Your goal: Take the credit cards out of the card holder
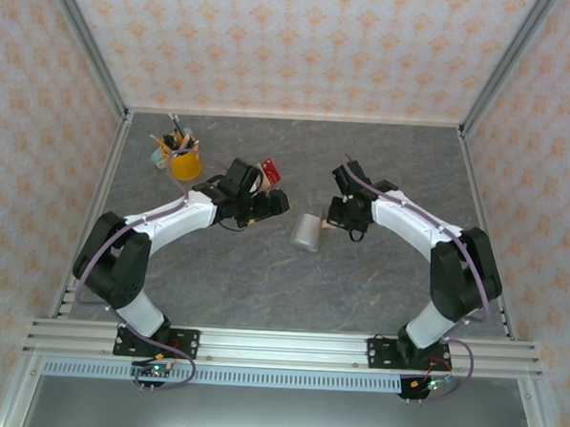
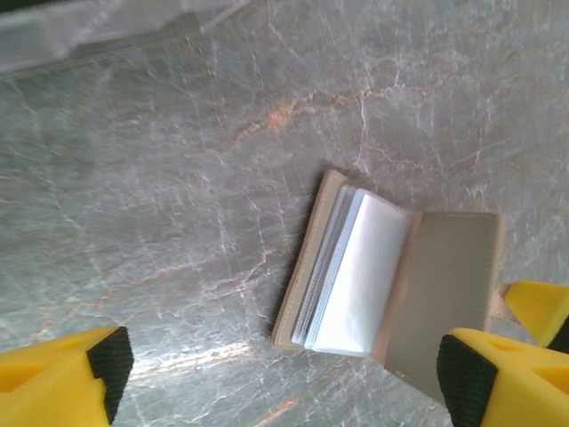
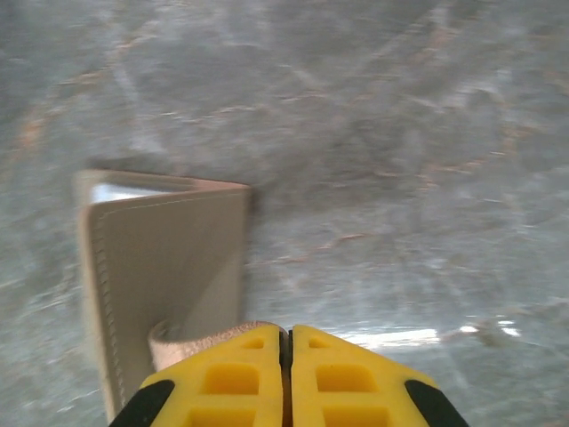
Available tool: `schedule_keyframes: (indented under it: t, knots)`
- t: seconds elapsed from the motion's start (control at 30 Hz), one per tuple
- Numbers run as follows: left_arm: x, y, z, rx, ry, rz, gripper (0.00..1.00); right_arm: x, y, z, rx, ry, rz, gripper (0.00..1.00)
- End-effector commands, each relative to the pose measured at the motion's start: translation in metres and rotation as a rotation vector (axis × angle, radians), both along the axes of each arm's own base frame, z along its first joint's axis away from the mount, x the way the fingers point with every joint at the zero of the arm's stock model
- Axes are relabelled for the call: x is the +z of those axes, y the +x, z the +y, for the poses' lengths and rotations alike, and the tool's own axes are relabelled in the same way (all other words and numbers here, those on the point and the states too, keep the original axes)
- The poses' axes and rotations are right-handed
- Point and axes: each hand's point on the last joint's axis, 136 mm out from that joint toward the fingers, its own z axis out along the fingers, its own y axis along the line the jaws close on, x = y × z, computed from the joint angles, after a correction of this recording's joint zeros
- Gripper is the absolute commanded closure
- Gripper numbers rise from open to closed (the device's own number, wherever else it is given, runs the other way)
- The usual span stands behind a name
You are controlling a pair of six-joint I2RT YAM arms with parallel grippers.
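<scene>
Yellow-tipped right claw (image 3: pixel 286 342) is pinched together on the raised cover edge of the card holder (image 3: pixel 169 258); left claw (image 2: pixel 283 369) hangs spread apart, holder on the table (image 2: pixel 178 178) beyond its fingers

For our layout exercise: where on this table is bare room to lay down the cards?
Free: the near table between the card holder and the arm bases, and the far right corner. Crowded: far left, where the yellow cup, clear rack and left gripper cluster.

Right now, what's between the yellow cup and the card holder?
The left gripper lies between the yellow cup and the card holder; the top view shows it.
</scene>
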Motion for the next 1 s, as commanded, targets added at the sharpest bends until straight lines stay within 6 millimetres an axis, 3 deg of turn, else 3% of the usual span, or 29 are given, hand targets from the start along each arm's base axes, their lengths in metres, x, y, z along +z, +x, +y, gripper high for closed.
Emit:
schedule_keyframes:
  t: [0.0,0.23,0.6,0.8,0.97]
  knots:
    - [0.004,0.003,-0.029,-0.078,-0.062,-0.001,0.15,-0.005,-0.01,-0.032,-0.046,-0.121,0.018,0.92]
    - [-0.007,0.001,-0.064,-0.159,-0.069,0.032,0.39,-0.021,-0.011,-0.048,-0.073,-0.16,0.051,0.92]
    - [-0.034,0.006,-0.078,-0.167,-0.041,0.097,0.61,-0.038,-0.011,-0.048,-0.064,-0.171,0.088,0.92]
    - [-0.048,0.006,-0.083,-0.182,-0.037,0.133,0.71,-0.042,-0.011,-0.045,-0.059,-0.158,0.098,0.92]
    - [-0.054,0.005,-0.085,-0.186,-0.028,0.15,0.7,-0.045,-0.012,-0.043,-0.055,-0.151,0.104,0.92]
